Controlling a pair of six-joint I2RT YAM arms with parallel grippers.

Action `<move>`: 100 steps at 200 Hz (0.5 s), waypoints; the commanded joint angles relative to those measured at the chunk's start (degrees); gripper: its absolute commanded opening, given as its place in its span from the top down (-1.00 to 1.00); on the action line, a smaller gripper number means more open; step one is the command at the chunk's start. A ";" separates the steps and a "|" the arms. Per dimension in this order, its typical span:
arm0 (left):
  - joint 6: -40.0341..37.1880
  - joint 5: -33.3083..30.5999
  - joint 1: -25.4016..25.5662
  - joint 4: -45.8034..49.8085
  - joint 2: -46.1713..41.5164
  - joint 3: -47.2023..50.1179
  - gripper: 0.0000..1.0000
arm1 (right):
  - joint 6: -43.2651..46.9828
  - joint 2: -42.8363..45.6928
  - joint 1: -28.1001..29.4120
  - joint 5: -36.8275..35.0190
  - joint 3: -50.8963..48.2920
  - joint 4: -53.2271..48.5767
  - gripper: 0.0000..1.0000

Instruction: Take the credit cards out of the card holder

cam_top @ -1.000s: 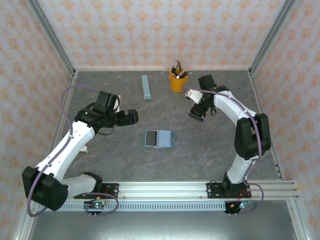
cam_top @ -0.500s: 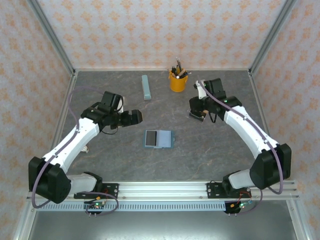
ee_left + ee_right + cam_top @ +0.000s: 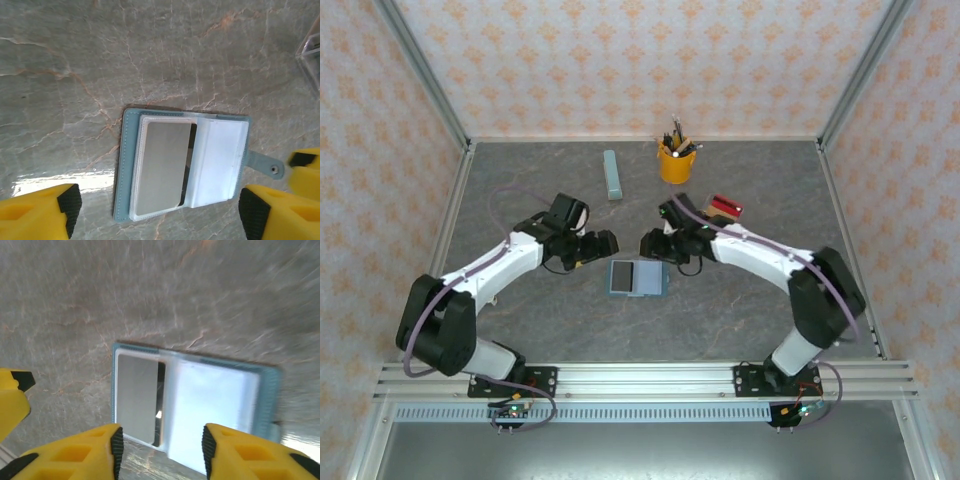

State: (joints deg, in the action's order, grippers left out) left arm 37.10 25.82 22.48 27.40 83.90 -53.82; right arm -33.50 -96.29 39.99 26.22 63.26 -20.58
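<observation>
The card holder lies open and flat at the table's middle, teal rim outside, pale clear pockets inside. In the left wrist view the holder has a grey credit card in its left pocket, with a dark edge beside it. The right wrist view gives the same holder and card. My left gripper hovers open just behind the holder's left end. Over its back edge my right gripper is open and empty. A red credit card lies on the table at the back right.
A yellow pen cup stands at the back centre, and a long pale blue-grey bar lies left of it. The two grippers are close, nearly facing each other. Metal frame posts and patterned walls close in the table.
Both arms swung inward to the holder. The right gripper left the back right, where a red card now lies, and its jaws widened. The left jaws narrowed a little.
</observation>
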 commanded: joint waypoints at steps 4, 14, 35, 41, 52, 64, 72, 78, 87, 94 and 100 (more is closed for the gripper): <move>1.79 0.94 1.48 -3.79 2.81 0.49 -0.40 | -5.62 -4.34 1.13 2.18 3.36 3.26 0.15; 1.90 0.93 1.88 -4.05 3.98 0.25 -0.27 | -6.00 -5.84 1.23 2.64 3.87 3.33 0.19; 2.01 1.29 2.55 -4.89 6.14 0.03 -0.01 | -5.89 -8.06 1.23 3.82 4.74 3.49 0.27; 2.01 1.25 2.66 -5.03 6.67 -0.05 0.05 | -5.80 -8.52 1.22 3.84 4.93 3.38 0.28; 2.01 1.33 2.81 -5.24 7.76 -0.14 0.12 | -5.64 -9.25 1.19 4.07 5.15 3.37 0.29; 2.03 1.54 2.79 -5.48 8.77 -0.29 0.20 | -5.38 -9.93 1.23 4.34 5.44 3.00 0.32; 2.01 1.81 2.94 -5.71 9.32 -0.32 0.25 | -5.35 -10.37 1.23 4.46 5.47 2.89 0.33; 2.01 1.86 3.00 -5.77 9.67 -0.44 0.28 | -5.23 -10.66 1.23 4.66 5.51 2.83 0.35; 1.97 1.86 3.03 -5.86 10.10 -0.53 0.32 | -5.09 -11.19 1.23 5.02 5.71 2.59 0.38; 1.84 1.71 3.10 -5.78 10.41 -0.59 0.34 | -5.00 -11.42 1.23 5.19 5.81 2.45 0.40; 1.83 1.47 3.12 -5.69 10.59 -0.66 0.36 | -4.87 -11.61 1.22 5.45 5.82 2.39 0.42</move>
State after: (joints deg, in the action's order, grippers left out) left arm 39.18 27.24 25.15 22.61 93.78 -53.82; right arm -38.35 -106.17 41.10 30.50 67.51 -18.02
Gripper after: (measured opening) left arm 0.334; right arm 0.307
